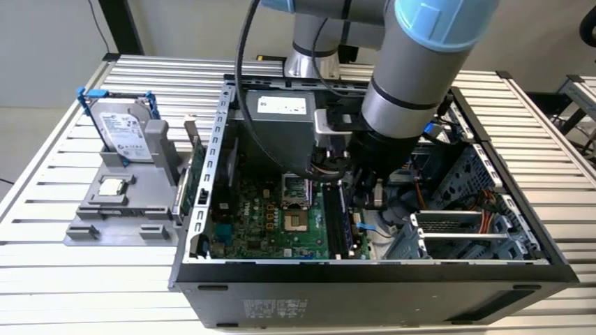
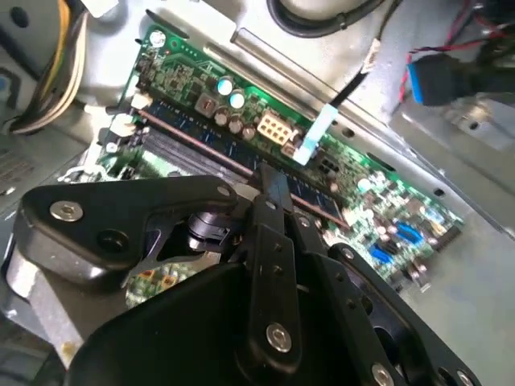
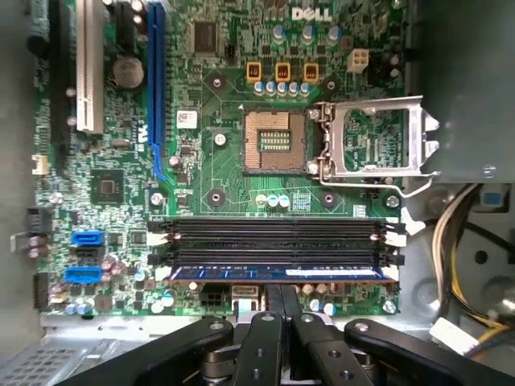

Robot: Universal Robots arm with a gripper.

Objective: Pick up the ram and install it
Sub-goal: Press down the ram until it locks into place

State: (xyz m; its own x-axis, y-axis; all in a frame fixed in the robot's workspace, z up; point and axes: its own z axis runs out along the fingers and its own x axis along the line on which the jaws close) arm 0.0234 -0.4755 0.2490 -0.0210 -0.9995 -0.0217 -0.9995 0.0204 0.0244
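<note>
Bluish ram (image 3: pixel 278 273) sits in the nearest motherboard (image 3: pixel 217 121) slot; we see the gripper (image 3: pixel 278 310) pinched narrow just above it, contact unclear.

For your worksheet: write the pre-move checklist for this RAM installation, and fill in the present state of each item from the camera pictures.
1. Ram lies along the black slot nearest the gripper: ok.
2. Ram fully seated, end latches closed: cannot tell.
3. Other black slots free of sticks: ok.
4. Gripper fingers together above the ram's middle: ok.
5. Fingers gripping or only pressing the ram: cannot tell.
6. Silver hard drive outside the case, out of the way: ok.
</note>
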